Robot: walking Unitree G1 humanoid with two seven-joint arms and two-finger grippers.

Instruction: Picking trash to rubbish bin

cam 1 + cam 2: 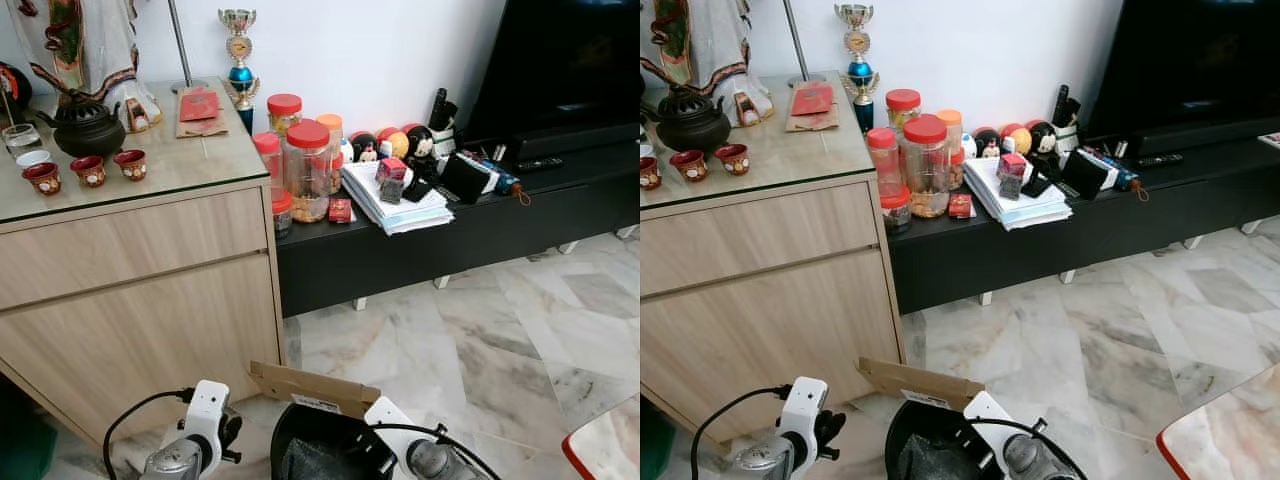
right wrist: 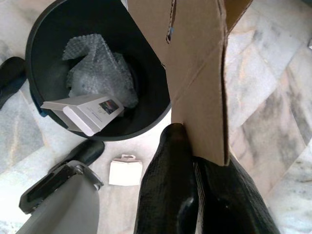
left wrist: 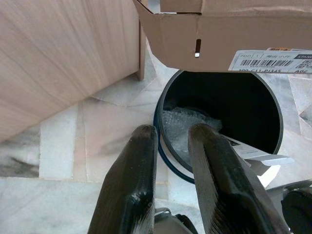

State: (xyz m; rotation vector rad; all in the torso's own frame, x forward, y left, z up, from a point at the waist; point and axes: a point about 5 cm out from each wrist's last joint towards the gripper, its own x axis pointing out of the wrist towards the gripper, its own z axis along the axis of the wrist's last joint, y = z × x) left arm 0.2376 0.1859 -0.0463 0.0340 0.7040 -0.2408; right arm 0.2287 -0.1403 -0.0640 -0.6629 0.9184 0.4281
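Observation:
A flattened brown cardboard box (image 2: 195, 73) is pinched between the fingers of my right gripper (image 2: 197, 151), which is shut on its edge. The cardboard (image 1: 315, 388) hangs over the far rim of the black rubbish bin (image 1: 285, 425), which stands on the floor right in front of me. Inside the bin (image 2: 36, 29) lie crumpled bubble wrap (image 2: 97, 68) and a white carton (image 2: 85, 113). My left gripper (image 3: 170, 141) hovers beside the bin's rim (image 3: 168, 151), slightly open, with nothing between its fingers. A small white tag (image 2: 126, 170) lies on the floor by the bin.
A wooden cabinet (image 1: 130, 300) stands close on the left, with a teapot and cups on top. A low black TV console (image 1: 450, 235) with jars, papers and small items runs along the wall. Marble floor (image 1: 480, 340) spreads to the right. A red-edged tabletop corner (image 1: 605, 445) juts in at the lower right.

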